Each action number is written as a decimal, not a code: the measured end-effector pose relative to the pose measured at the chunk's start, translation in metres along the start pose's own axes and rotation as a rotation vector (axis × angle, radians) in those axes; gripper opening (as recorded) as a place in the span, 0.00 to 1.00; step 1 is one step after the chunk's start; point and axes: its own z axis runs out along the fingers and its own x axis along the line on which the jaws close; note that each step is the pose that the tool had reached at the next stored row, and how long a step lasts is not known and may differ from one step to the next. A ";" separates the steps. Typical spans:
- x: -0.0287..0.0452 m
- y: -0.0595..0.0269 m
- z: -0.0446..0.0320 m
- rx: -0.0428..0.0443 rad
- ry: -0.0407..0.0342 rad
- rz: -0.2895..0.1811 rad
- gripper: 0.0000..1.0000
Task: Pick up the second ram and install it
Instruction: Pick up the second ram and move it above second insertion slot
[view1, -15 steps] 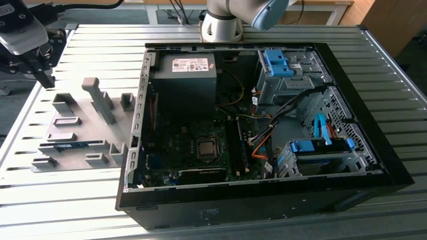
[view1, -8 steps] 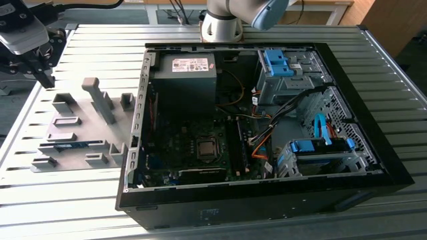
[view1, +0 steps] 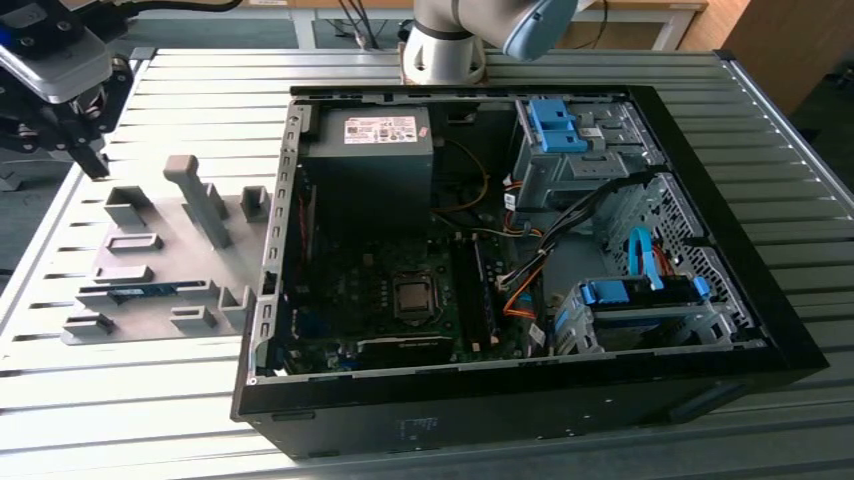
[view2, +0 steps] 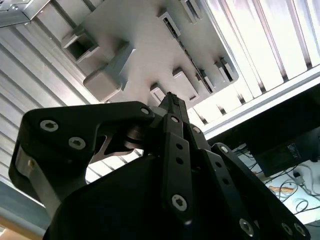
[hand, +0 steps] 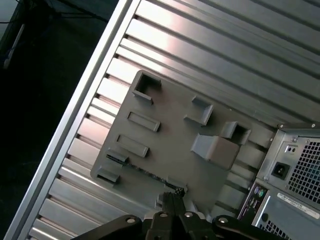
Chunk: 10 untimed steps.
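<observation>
Beside the open black case (view1: 534, 405), at the exterior view's left, a matte grey plate (view1: 160, 262) is lying on the ribbed aluminium bench (view1: 147, 400). It is carrying blocky moulded holders and a tall flat post (view1: 200, 200). Inside the case, a white printed label (view1: 382, 130) is sitting on the dark power supply (view1: 367, 175); its writing is too small to read. The ram (view1: 134, 292), a slim blue-green strip, is resting in a long holder near the plate's camera-side edge, and is appearing as a thin dark line in both wrist views (hand: 145, 173) (view2: 176, 34). The gripper (view1: 96, 170) is hovering above the plate's far corner, well apart from the ram. Its black fingers (view2: 175, 145) are pressing tip to tip, holding nothing.
</observation>
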 end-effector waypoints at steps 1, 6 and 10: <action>0.0000 0.0000 0.0002 0.0002 0.0008 -0.018 0.11; 0.0000 0.0000 0.0014 0.0011 0.0043 -0.109 0.11; 0.0000 -0.0001 0.0027 0.0019 0.0070 -0.181 0.11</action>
